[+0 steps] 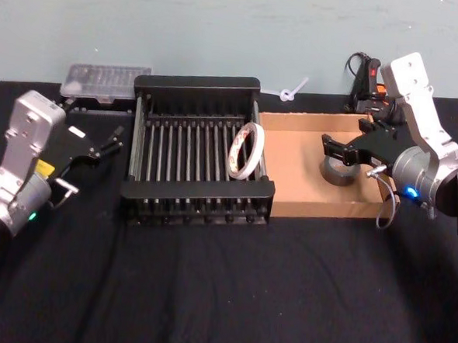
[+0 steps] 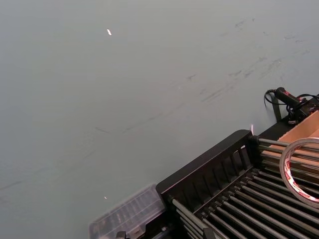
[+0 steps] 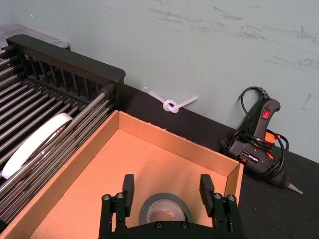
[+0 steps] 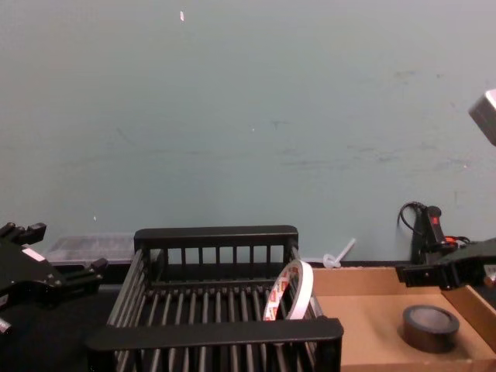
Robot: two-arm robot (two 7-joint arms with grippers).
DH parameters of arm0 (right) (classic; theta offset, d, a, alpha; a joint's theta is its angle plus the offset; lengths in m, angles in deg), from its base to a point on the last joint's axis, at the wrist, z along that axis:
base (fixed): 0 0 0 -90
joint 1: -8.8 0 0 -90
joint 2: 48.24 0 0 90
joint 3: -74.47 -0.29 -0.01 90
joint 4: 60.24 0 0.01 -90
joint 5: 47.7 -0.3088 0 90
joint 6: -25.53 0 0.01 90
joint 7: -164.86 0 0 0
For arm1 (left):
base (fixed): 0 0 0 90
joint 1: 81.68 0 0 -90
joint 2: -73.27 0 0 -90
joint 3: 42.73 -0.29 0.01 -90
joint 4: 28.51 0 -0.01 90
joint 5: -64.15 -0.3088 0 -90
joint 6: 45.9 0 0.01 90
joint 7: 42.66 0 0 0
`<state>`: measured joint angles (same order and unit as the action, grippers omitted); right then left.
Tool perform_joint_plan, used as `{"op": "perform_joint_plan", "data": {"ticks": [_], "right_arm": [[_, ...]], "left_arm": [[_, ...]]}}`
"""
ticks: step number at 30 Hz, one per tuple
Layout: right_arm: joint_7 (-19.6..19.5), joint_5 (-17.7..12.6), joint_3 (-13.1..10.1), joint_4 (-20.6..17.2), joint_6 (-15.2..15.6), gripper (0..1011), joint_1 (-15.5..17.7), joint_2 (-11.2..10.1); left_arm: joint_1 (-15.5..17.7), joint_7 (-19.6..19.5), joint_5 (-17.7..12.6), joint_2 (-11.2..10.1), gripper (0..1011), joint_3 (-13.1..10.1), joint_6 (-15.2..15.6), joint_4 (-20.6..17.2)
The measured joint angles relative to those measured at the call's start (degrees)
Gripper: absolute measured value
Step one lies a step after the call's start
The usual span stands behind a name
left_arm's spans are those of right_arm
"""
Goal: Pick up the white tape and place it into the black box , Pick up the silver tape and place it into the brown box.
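The right gripper [image 1: 341, 149] hangs released above the silver tape [image 1: 339, 171], which lies flat in the brown box [image 1: 292, 156]. The white tape [image 1: 245, 150] leans inside the black box [image 1: 196, 194]. The left gripper [image 1: 106, 143], fingers parted, sits left of it.

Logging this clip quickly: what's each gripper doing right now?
Left gripper: open, empty, left of the black box.
Right gripper: open above the silver tape, not holding it.

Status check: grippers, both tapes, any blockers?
Left gripper open, beside black box. Right gripper open over silver tape, lying in brown box. White tape leaning in black box. Nothing blocking.
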<state>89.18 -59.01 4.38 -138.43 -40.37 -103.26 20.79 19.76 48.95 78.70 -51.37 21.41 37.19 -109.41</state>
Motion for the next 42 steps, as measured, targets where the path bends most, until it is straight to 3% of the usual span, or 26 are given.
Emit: {"op": "perform_joint_plan", "data": {"ticks": [7, 15, 19, 23, 29, 35, 42], "right_arm": [[0.0, 0.0, 0.0, 0.0, 0.0, 996, 0.0, 0.0], [-0.1, 0.0, -0.2, -0.2, -0.1, 1002, 0.2, 0.1], [-1.8, 0.1, -1.9, -1.2, -1.2, 1002, 1.2, 1.2], [-4.1, 0.4, -3.7, -3.5, -4.2, 1002, 3.1, 2.3], [-7.1, 2.6, -5.9, -8.1, -11.7, 1002, 8.5, 2.4], [-8.0, 6.4, -5.9, -11.5, -16.8, 1002, 13.6, 0.4], [-8.6, 10.9, -5.1, -11.4, -20.9, 1002, 16.6, -1.3]], "left_arm": [[0.0, 0.0, 0.0, 0.0, 1001, 0.0, 0.0, 0.0], [0.0, 0.0, 0.0, 0.0, 1001, 0.0, 0.0, 0.0], [0.0, 0.0, 0.0, 0.0, 1001, 0.0, 0.0, 0.0], [0.0, 0.0, 0.0, 0.0, 1001, 0.0, 0.0, 0.0], [0.0, 0.0, 0.0, 0.0, 1001, 0.0, 0.0, 0.0], [0.0, 0.0, 0.0, 0.0, 1001, 0.0, 0.0, 0.0], [0.0, 0.0, 0.0, 0.0, 1002, 0.0, 0.0, 0.0]]}}
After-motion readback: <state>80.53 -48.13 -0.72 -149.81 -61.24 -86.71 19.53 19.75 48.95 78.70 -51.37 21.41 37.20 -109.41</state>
